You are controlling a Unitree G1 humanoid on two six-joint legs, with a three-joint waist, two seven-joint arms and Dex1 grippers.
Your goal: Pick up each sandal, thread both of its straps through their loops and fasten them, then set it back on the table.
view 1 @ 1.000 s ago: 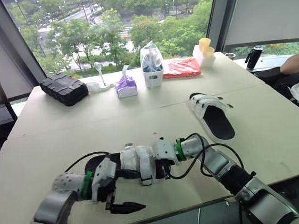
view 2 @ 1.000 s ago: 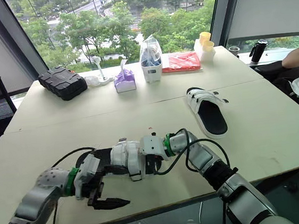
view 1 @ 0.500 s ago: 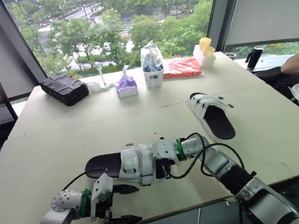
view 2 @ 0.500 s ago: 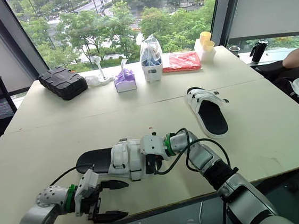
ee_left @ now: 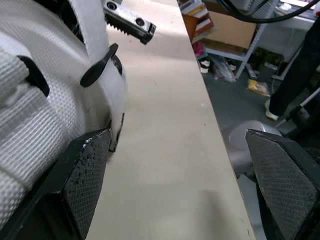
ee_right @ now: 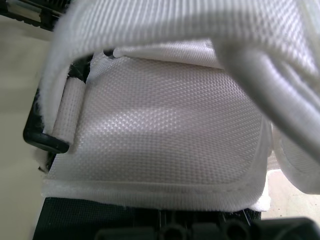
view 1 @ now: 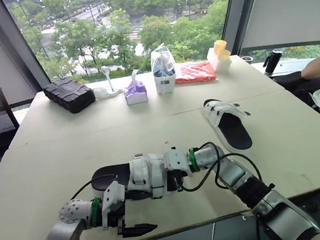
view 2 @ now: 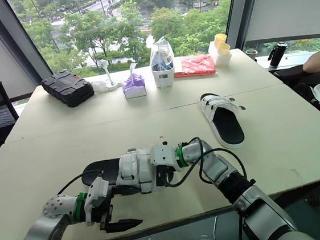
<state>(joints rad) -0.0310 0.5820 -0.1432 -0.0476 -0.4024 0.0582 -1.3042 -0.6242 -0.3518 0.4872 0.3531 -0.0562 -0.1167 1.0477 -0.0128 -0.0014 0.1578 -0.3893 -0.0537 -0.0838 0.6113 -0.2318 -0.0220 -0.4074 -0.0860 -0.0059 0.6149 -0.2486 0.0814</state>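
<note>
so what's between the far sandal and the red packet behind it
Nothing but bare tabletop and the tables' seam near the sandal; the left eye view shows it.

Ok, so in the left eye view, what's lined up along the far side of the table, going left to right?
black case → small white utensil → purple tissue pack → clear bag → red packet → yellow cups
</note>
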